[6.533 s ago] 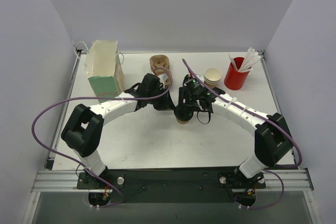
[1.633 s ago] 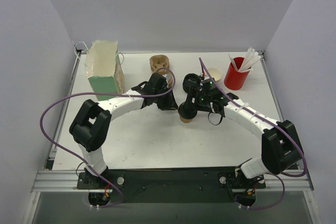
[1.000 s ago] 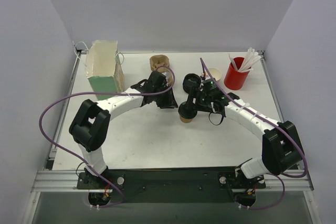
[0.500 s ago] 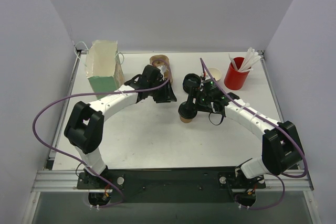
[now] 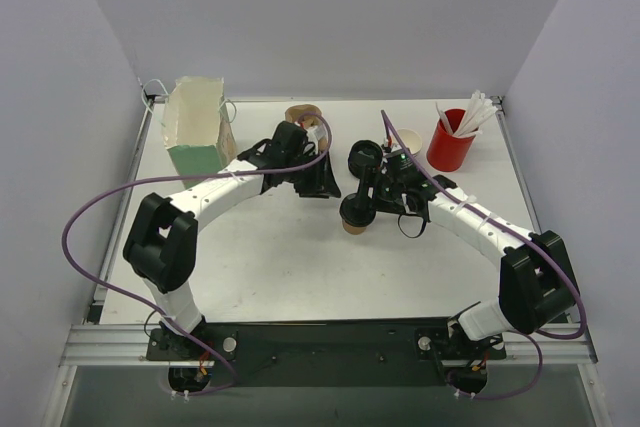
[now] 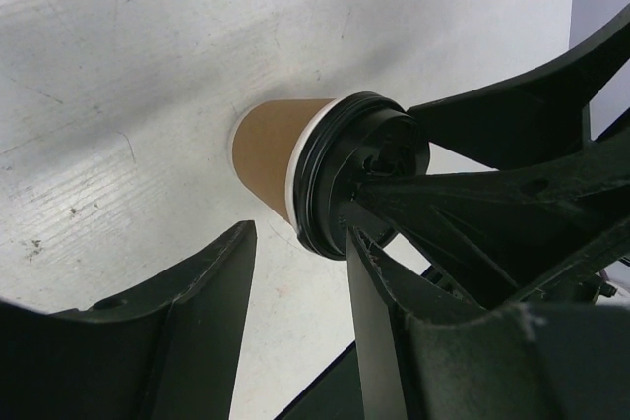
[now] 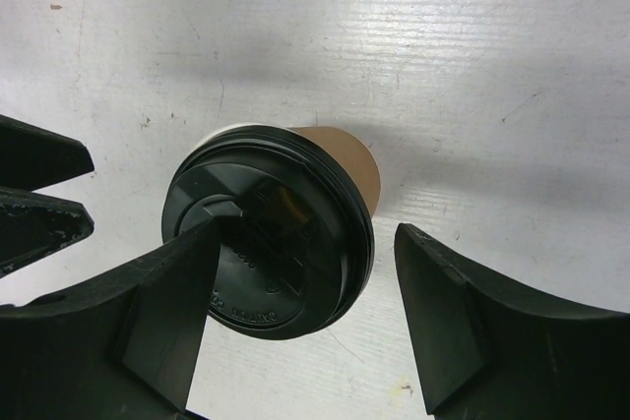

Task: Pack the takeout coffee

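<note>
**Coffee (image 5: 347,228) on table (image 5: 300,277), nothing gripping it**

Top: coffee stands mid-table, left pincer (image 5: 323,186) at its 10 o'clock, right pincer (image 5: 364,208) over it.
Left wrist: pincer apart, coffee past the tips at 12.
Right wrist: pincer apart around the lid (image 7: 271,253), gap at 3.

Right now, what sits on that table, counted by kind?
Coffee cup with black lid: 1
Red cup of white sticks: 1
Stack of plain paper cups, partly hidden: 1
Paper bag: 1
Brown cardboard thing: 1
Stack of black lids: 1
Total: 6
</note>
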Robot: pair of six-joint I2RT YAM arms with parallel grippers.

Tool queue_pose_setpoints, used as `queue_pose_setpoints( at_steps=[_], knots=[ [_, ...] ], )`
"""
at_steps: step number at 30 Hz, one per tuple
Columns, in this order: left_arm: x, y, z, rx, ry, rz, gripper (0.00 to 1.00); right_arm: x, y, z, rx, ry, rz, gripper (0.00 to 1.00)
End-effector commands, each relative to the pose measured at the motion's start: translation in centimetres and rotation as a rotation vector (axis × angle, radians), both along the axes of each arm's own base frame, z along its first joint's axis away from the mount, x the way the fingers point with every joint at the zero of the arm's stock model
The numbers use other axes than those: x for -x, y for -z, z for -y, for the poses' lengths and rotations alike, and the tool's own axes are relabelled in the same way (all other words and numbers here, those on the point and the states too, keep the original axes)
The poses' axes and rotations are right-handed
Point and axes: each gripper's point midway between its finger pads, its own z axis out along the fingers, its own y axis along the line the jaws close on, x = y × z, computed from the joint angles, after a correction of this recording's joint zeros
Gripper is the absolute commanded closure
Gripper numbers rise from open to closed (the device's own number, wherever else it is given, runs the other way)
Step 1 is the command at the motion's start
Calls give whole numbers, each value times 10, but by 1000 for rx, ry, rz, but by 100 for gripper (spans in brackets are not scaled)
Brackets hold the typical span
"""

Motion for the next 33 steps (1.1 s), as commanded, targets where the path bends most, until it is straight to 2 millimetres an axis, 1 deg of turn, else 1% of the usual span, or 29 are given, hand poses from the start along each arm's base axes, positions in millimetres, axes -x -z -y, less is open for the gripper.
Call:
queue_pose_setpoints(
  at_steps=[1,5,10,11,13,16,24,33],
  knots=[
    [-2,-18,11,29,61,45,48,-6,-20,5,6,20,46,34],
    [0,-13,17,20,85,37,47,-6,-21,6,8,23,46,34],
    [-2,-6,16,-7,87,31,46,-5,-22,6,8,25,44,34],
    [-4,-7,17,-10,86,39,46,-6,-22,7,8,28,45,34],
    [-4,-3,17,-27,91,36,46,-6,-23,6,6,27,46,34],
    [-4,-2,19,-29,97,38,46,-6,-22,5,5,25,44,34],
    [-3,1,24,-18,117,32,41,-6,-22,5,5,26,42,34],
    [-7,8,26,-30,106,21,43,-6,-23,5,2,29,42,34]
  ],
)
